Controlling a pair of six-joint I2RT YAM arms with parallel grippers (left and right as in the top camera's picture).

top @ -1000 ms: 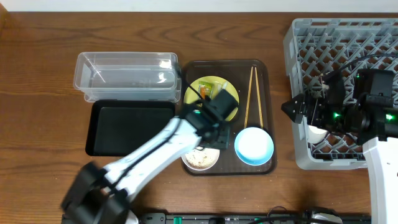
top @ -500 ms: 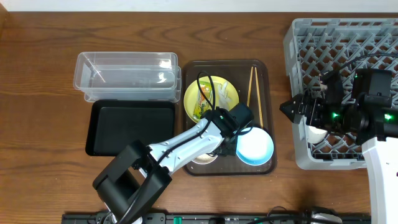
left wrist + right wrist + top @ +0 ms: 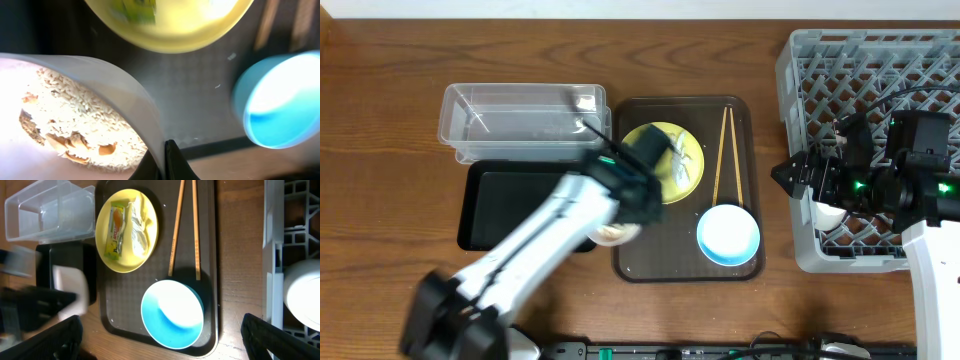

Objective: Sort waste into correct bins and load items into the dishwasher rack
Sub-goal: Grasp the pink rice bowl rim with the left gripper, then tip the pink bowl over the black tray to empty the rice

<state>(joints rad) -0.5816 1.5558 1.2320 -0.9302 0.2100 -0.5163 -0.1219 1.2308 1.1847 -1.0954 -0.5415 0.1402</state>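
The left pincer (image 3: 169, 157) is clamped on the rim of the rice-filled white bowl (image 3: 131, 95).

A brown wood-grain table (image 3: 380, 120) under even light.

We saw a white bowl (image 3: 115, 95) holding rice crumbs (image 3: 75, 112) and brown scraps (image 3: 65, 145), left of an upright, empty light-blue bowl (image 3: 172, 312); a pale-yellow plate (image 3: 125, 262) carried the wrapper (image 3: 116, 230), chopsticks (image 3: 176, 230) lying side by side beside it.
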